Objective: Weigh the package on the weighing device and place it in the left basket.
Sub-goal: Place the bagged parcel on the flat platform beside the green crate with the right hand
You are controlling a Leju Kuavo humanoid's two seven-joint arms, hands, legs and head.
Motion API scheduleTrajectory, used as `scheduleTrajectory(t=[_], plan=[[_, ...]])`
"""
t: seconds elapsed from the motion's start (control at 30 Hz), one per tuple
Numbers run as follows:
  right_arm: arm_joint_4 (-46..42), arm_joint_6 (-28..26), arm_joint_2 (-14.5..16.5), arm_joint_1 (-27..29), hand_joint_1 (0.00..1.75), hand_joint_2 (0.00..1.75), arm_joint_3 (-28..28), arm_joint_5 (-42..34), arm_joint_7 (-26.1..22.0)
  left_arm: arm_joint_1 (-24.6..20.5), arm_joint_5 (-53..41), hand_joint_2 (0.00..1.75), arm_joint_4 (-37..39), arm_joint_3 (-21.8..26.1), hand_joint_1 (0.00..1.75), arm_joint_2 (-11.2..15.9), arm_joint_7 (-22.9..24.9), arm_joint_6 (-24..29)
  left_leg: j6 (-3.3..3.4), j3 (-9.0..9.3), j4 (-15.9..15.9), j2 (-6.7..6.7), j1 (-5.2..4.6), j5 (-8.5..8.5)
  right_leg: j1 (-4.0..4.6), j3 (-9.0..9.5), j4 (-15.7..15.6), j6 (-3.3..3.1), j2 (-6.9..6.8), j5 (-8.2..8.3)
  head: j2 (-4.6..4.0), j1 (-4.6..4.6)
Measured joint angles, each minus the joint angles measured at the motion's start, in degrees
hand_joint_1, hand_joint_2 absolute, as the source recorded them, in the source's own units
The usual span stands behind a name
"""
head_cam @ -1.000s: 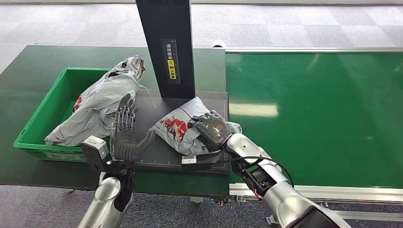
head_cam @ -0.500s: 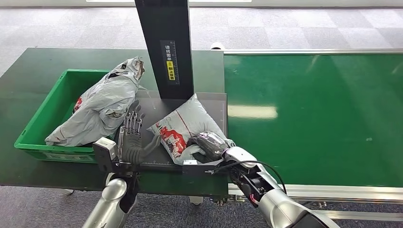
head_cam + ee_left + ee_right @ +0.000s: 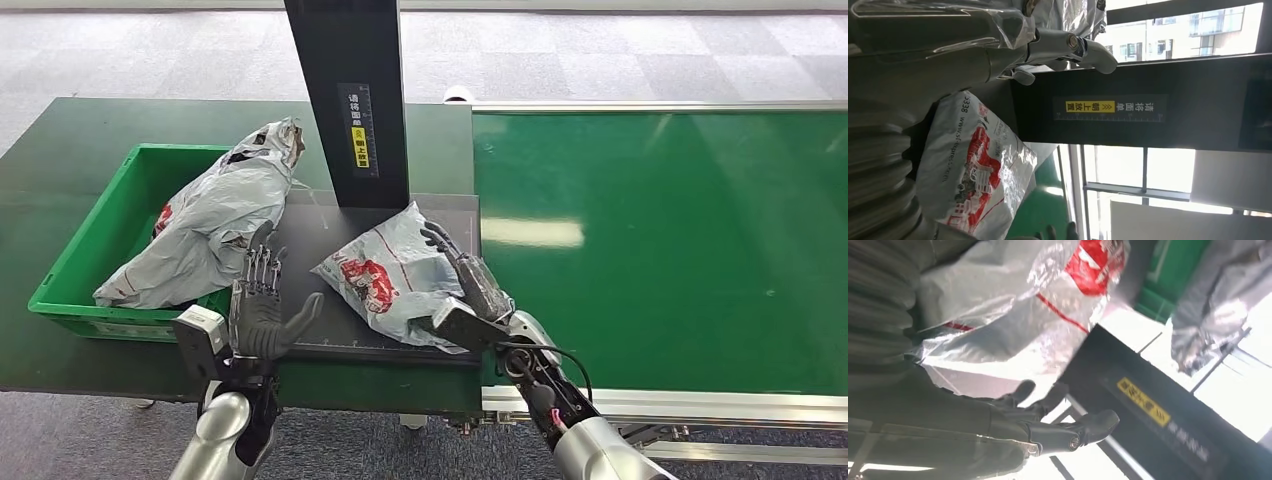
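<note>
- While you look down from the head view, your right arm comes up from the near edge of the scale [image 3: 320, 335], and the right hand [image 3: 470, 280] stands upright with its fingers straight and spread.
- Its palm side lies against the right edge of the package [image 3: 395, 275]; you cannot tell whether any finger hooks under the bag, but nothing is gripped.
- From the right wrist view, the right hand [image 3: 1048, 422] shows dark fingers stretched out beside the package [image 3: 1013, 315], not curled around it.
- Your left arm rises at the near left corner of the scale, forearm upright, with the left hand [image 3: 262, 305] open wide: fingers up, thumb out toward the package, holding nothing and apart from the bag.
- From the left wrist view, the left hand [image 3: 998, 55] reaches out with its fingers extended, the package [image 3: 973, 175] just beside it.
- The package lies tilted on the scale, near its right edge, just in front of the black post [image 3: 350, 100].
- The basket [image 3: 90, 255] sits to the left of the scale and holds a grey bag [image 3: 215, 215] that leans over its right rim.
</note>
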Motion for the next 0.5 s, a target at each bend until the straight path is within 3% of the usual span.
scheduleTrajectory(t=[0.5], plan=[[-21.37, 6.03, -3.85, 7.62, 0.0, 1.75, -7.82, -13.59, 0.2, 2.02, -5.09, 1.75, -2.74, 1.15, 0.0, 0.03, 1.49, 0.42, 0.0, -0.16, 0.0, 0.0, 0.0, 0.0, 0.0, -0.16, 0.0, 0.0, -0.01, 0.0, 0.0, -0.01]])
